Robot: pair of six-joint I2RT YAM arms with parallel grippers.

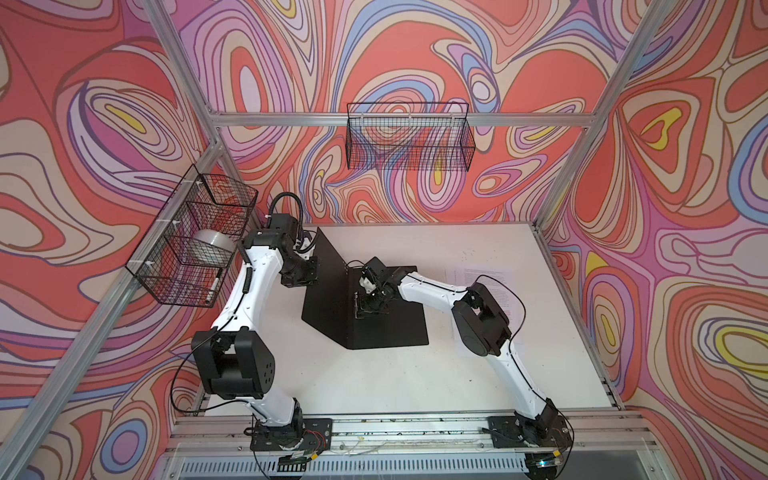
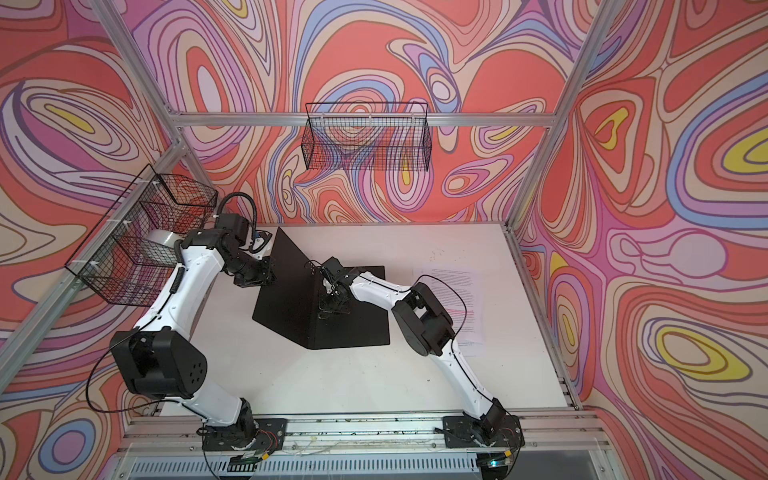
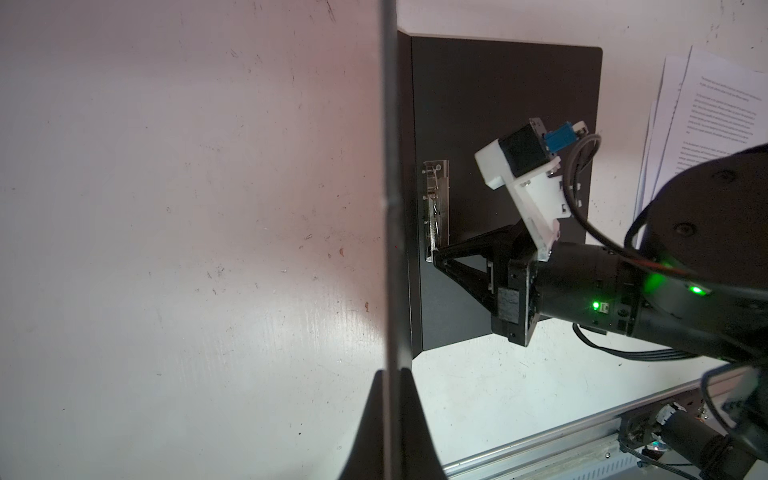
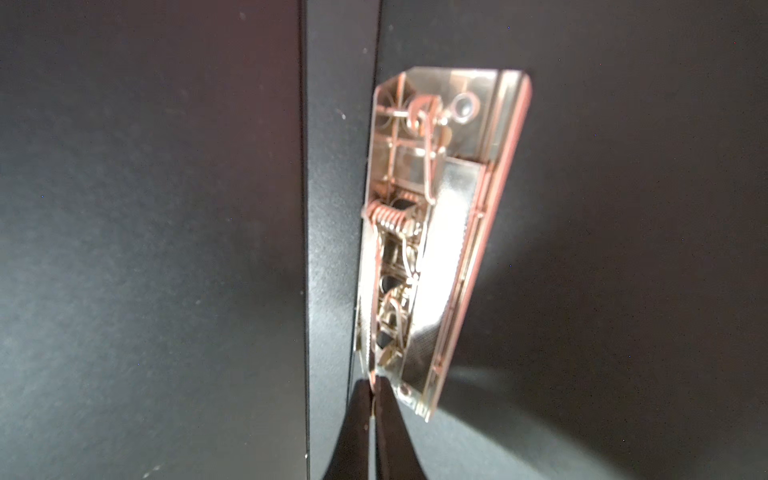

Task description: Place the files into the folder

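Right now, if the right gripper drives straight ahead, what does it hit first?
The metal clip on the folder. The right gripper looks shut on the clip's near end, so there is no free travel.

Folder (image 1: 395, 328) open, black inside: left cover raised upright, right cover lying flat, metal clip (image 4: 432, 232) beside spine. Files (image 2: 471, 291): white printed sheets, pink band, flat, right of folder, apart.

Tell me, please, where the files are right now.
In both top views the files lie on the table, right of the open folder, partly hidden under the right arm.
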